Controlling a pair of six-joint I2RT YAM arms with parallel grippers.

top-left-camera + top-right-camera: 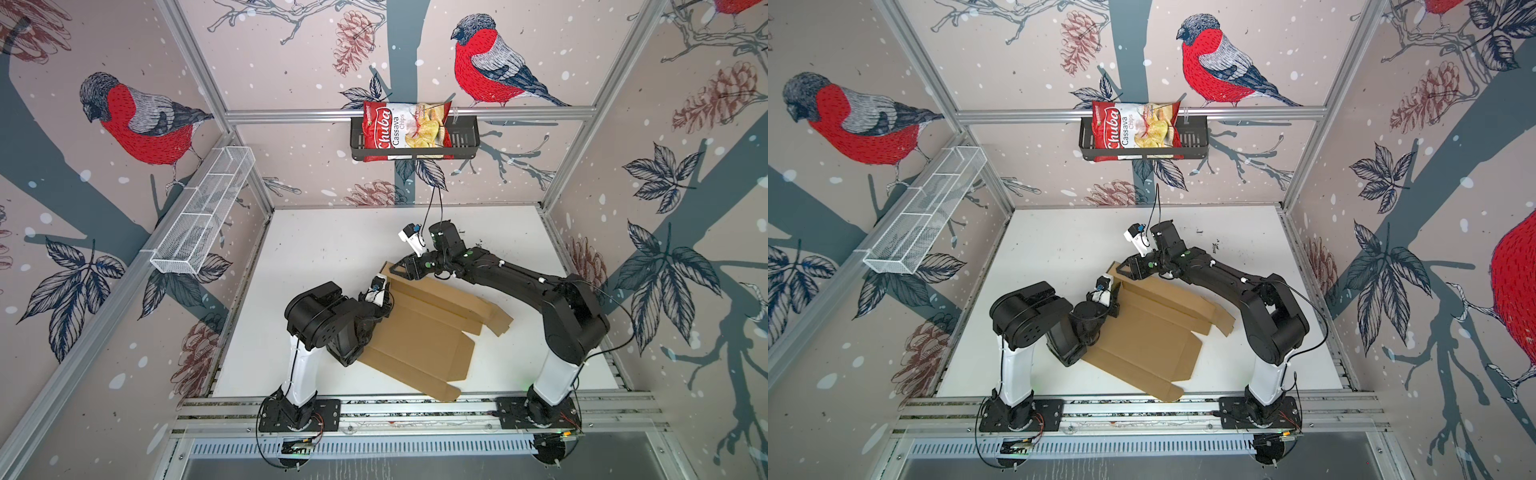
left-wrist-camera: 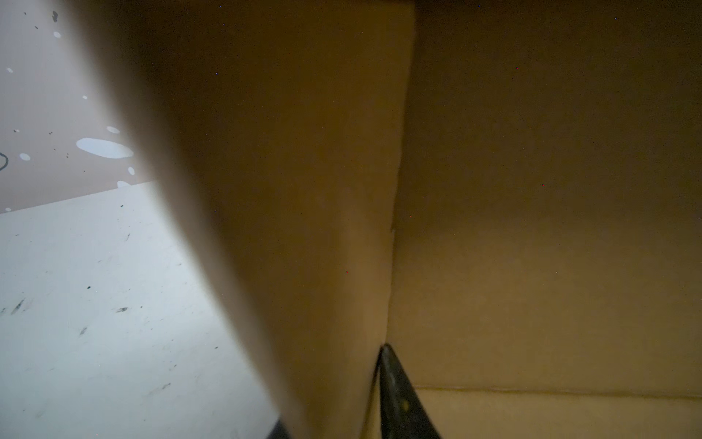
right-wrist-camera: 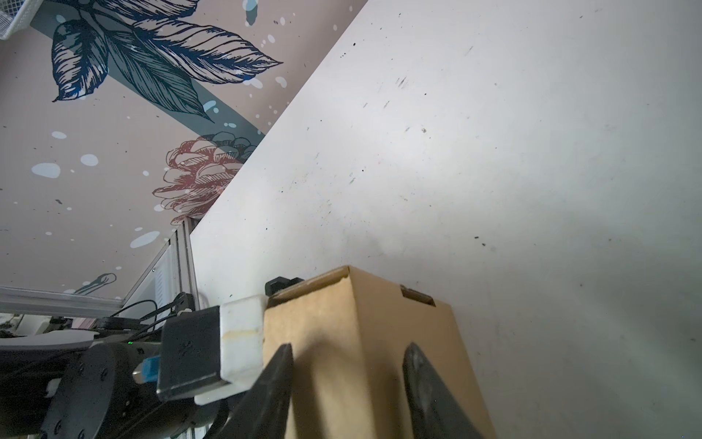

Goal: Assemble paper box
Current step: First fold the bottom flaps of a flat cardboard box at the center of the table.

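The paper box (image 1: 419,332) (image 1: 1142,328) is a brown cardboard sheet lying on the white table, its far wall folded upright. My left gripper (image 1: 386,293) (image 1: 1115,291) is at that wall's left end. In the left wrist view a cardboard flap (image 2: 304,228) stands between the jaws of the left gripper (image 2: 334,387), with a thin gap beside the dark fingertip (image 2: 395,391). My right gripper (image 1: 397,268) (image 1: 1121,266) reaches in at the far corner. In the right wrist view the right gripper (image 3: 349,346) is open, its fingers astride the folded corner of the box (image 3: 361,315).
A red chips bag (image 1: 405,131) sits in a black basket (image 1: 465,143) on the back wall. A white mesh shelf (image 1: 203,212) hangs on the left wall. An aluminium rail (image 1: 415,409) carrying both arm bases runs along the table's front edge.
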